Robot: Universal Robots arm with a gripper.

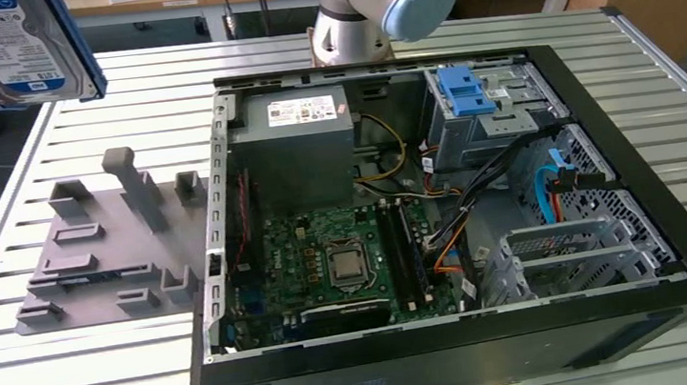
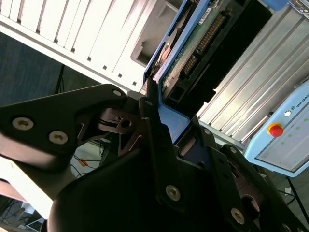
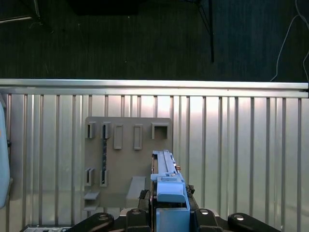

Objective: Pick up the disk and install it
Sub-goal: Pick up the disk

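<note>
From where I stand, the disk (image 1: 28, 44) sits in the upper left corner of the exterior view, label side out. It is up off the slatted table (image 1: 114, 82) and well apart from the open computer case (image 1: 652, 208) in the middle of the frame. The arm (image 1: 362, 4) rises at the top centre, behind the case.

In the second wrist view the gripper (image 2: 176, 128) has its black fingers (image 2: 149, 121) pinched narrow onto the disk (image 2: 193, 48), pressing the blue rail along its edge. In the first wrist view the disk (image 3: 169, 186) stands edge-on in the gripper (image 3: 170, 215), over a grey fixture plate (image 3: 128, 159) lying on the table (image 3: 241, 145). In the exterior view that plate (image 1: 107, 246) lies just beside the case, on the exterior view's left.
</note>
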